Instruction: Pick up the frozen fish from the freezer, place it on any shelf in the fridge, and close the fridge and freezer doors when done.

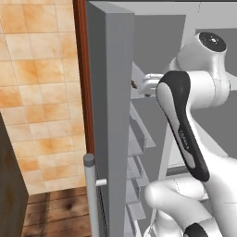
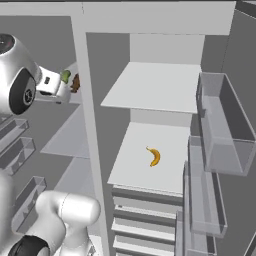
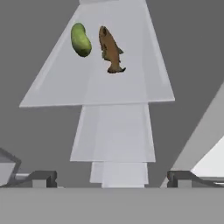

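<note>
The task stood near its start: both tall flat grey doors were open, and the small dark brown slender frozen fish (image 3: 110, 50) lay untouched on a pale grey glassy shelf (image 3: 96, 89) in the narrower freezer section (image 2: 55, 145) of the grey side-by-side refrigerator. Picking it up, carrying it to the wider fridge section (image 2: 160, 115), setting it down and shutting both doors all appeared still to be done.

In the hand view the fish sat at about 12 o'clock, its tail pointing down toward the camera, with a green oval cucumber (image 3: 80, 40) just beside it at roughly 11 o'clock, the two apart. The two-finger gripper (image 3: 112, 178) had its dark finger tips spread wide at 6 o'clock, holding nothing and well short of the fish. In the right base view the fish (image 2: 75, 82) and cucumber (image 2: 65, 76) showed just past the white hand, at about 10 o'clock.

In the fridge, a yellow curved banana (image 2: 154, 156) lay alone on the lower flat white board shelf (image 2: 135, 170); the upper white shelf (image 2: 150, 90) looked bare, and so a likely spot for the fish. Stacked drawers (image 2: 145, 220) sat below. Clear door bins (image 2: 222, 130) on the fridge door at 3 o'clock seemed empty. In the left base view the freezer door (image 1: 109, 115) stood edge-on at 9 o'clock, its silver bar handle (image 1: 91, 194) below.
</note>
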Available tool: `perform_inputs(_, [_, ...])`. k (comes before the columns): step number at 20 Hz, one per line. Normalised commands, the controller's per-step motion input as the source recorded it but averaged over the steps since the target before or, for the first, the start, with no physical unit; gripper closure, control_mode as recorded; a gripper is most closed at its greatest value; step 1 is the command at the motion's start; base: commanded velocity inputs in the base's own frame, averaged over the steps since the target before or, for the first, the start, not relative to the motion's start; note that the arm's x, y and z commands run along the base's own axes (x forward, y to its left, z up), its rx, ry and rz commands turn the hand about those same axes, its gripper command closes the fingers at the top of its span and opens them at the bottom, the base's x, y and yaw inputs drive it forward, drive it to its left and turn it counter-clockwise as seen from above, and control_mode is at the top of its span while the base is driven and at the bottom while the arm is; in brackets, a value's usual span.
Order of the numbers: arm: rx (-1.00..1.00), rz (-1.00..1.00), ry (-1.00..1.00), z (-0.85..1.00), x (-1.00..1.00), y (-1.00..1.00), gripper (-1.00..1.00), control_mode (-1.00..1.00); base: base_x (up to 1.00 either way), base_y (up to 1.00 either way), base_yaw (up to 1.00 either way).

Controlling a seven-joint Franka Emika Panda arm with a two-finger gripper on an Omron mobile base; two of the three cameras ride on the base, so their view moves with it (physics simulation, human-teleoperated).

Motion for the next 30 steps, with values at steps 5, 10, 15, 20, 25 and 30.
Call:
perform_inputs(5, [0.00, 0.00, -0.15, 0.33, 0.77, 0.13, -1.00, -1.00, 0.00, 0.00, 0.00])
perform_inputs(10, [0.00, 0.00, 0.00, -0.14, 0.82, 0.13, -1.00, -1.00, 0.00, 0.00, 0.00])
perform_inputs(15, [-0.03, 0.02, 0.03, -0.39, 0.87, 0.01, -1.00, -1.00, 0.00, 0.00, 0.00])
perform_inputs(20, [-0.10, 0.06, 0.01, -0.22, 0.76, 0.00, -1.00, -1.00, 0.00, 0.00, 0.00])
perform_inputs(25, [-0.07, 0.01, 0.02, -0.27, 0.80, 0.11, -1.00, -1.00, 0.00, 0.00, 0.00])
perform_inputs(30, [-0.02, 0.00, 0.08, -0.15, 0.79, 0.34, -1.00, -1.00, 0.00, 0.00, 0.00])
